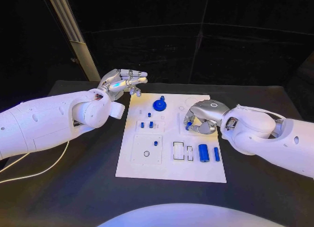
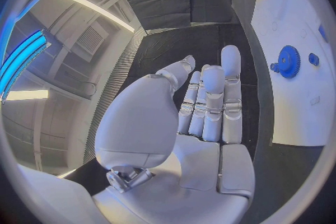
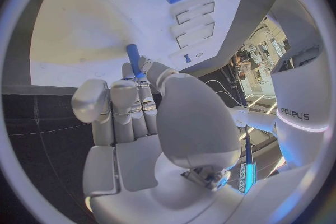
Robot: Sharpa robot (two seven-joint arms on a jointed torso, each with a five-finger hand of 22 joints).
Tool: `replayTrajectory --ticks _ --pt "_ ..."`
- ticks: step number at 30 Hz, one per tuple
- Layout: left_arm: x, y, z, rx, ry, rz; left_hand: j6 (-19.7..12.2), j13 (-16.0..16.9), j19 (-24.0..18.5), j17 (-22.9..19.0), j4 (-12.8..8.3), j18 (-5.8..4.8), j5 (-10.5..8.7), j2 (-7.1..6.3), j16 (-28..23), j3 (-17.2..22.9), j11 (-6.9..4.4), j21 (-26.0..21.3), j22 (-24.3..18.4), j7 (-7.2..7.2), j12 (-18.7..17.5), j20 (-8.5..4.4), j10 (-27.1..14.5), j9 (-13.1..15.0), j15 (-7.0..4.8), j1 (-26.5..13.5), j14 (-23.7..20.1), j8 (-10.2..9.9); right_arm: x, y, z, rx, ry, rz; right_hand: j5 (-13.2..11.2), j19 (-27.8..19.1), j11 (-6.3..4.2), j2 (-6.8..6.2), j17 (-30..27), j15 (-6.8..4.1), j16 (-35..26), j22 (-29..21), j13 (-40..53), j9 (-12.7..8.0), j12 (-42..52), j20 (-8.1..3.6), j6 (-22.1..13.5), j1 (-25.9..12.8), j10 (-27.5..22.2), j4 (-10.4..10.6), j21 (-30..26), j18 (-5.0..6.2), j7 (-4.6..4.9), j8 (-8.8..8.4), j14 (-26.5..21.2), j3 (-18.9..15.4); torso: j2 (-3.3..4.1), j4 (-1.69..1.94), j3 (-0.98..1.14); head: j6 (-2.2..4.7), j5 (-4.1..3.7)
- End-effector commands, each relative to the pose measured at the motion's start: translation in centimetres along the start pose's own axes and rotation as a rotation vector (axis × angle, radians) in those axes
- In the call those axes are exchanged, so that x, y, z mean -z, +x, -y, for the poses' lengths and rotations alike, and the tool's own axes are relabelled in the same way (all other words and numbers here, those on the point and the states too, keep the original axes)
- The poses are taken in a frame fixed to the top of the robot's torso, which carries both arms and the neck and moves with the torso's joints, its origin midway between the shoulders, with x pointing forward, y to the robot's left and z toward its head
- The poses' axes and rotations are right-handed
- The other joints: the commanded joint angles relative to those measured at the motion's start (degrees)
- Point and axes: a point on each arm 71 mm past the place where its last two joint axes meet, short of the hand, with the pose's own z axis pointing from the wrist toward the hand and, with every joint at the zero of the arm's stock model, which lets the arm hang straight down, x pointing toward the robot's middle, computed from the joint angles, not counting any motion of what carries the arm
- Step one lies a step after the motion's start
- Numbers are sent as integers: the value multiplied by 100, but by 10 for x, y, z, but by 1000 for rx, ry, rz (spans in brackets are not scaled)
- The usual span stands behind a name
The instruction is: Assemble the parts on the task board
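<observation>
**Right robot hand carries a blue pin over the board**

The right robot hand [image 1: 201, 119] hovers over the right side of the board [image 1: 172, 163], its fingers pinching a thin blue pin [image 3: 133, 59]; in the right wrist view the pin sticks out beyond the fingertips, above the white surface. The left robot hand [image 1: 123, 81] is raised off the board's far left corner, fingers straight and close together, holding nothing.

On the board, a blue gear [image 1: 160, 104] sits near the far edge, small blue pegs [image 1: 146, 125] stand in the middle, and a blue cylinder [image 1: 204, 152] lies by the right edge with a slimmer blue bar [image 1: 216, 153] just beside it, both next to two rectangular slots [image 1: 183, 151].

The step in hand looks like inserting the pin. The next move probably calls for lining the pin upright over its hole and lowering it straight; which hole is meant I cannot tell. A tilted pin could jam or slip from the pinch.
</observation>
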Motion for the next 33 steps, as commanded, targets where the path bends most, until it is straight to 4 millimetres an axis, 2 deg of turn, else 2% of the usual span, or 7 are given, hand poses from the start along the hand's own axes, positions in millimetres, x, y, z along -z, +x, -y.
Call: replayTrajectory --ticks 1,4,10,15,19,26,33 --pt "-1 1 1 8 3 -11 -27 3 -17 3 -35 32 39 17 -12 -13 -18 -30 -6 -1 19 19 -38 -4 12 17 -39 3 5 -10 -5 -57 -24 86 -2 19 -76 42 11 -40 21 7 -3 0 -31 -5 23 92 117 -11 24 -97 12 -4 16 31 -4 6 -7 10 -4" --pt "-1 1 1 8 4 -11 -27 3 -17 3 -35 32 39 17 -12 -13 -18 -30 -6 -1 19 19 -38 -4 12 17 -39 3 12 -17 -7 -92 -33 107 12 17 -71 25 8 -38 22 7 -4 -1 -46 -4 19 93 118 -30 27 -97 19 -12 13 48 2 22 -10 22 -5" --pt "-1 0 1 7 4 -9 -27 3 -17 3 -35 32 39 17 -12 -13 -18 -30 -6 -1 19 19 -38 -4 12 17 -39 3 19 -24 -18 -148 -64 127 30 16 -64 6 9 -34 25 10 -3 -2 -63 -2 16 82 119 -42 31 -97 26 -21 11 60 0 4 -3 19 18" --pt "-2 2 0 8 5 -13 -27 3 -17 3 -35 32 39 17 -12 -13 -18 -30 -6 -1 19 19 -38 -4 12 17 -39 3 11 -26 -38 -190 -132 136 39 17 -61 0 18 -32 30 17 -3 -3 -70 -1 12 75 118 -45 35 -98 30 -26 11 65 0 16 -11 28 8" --pt "-3 3 0 8 5 -15 -27 3 -17 3 -35 32 39 17 -12 -13 -18 -30 -6 -1 19 19 -38 -4 12 17 -39 3 -1 -25 -56 -210 -189 132 53 14 -59 -3 31 -29 37 14 -3 -4 -79 0 9 68 118 -48 35 -98 32 -32 11 72 8 17 -8 22 19" --pt "-4 6 0 11 5 -23 -29 3 -16 -2 -38 32 39 20 -10 -12 -17 -33 -8 0 29 20 -46 -4 12 20 -40 5 -21 -11 -89 -244 -292 83 92 6 -51 -4 42 -24 47 6 -3 -8 -104 4 -5 54 112 -57 33 -96 40 -50 11 93 12 27 -13 -10 58" --pt "-4 8 0 12 5 -26 -30 3 -16 -2 -38 32 39 20 -10 -12 -17 -33 -8 0 30 20 -47 -4 13 20 -40 5 -32 10 -107 -246 -330 17 133 0 -40 -26 47 -15 54 8 -3 -12 -134 10 -20 16 99 -62 37 -96 51 -69 7 91 9 12 -12 -37 129"
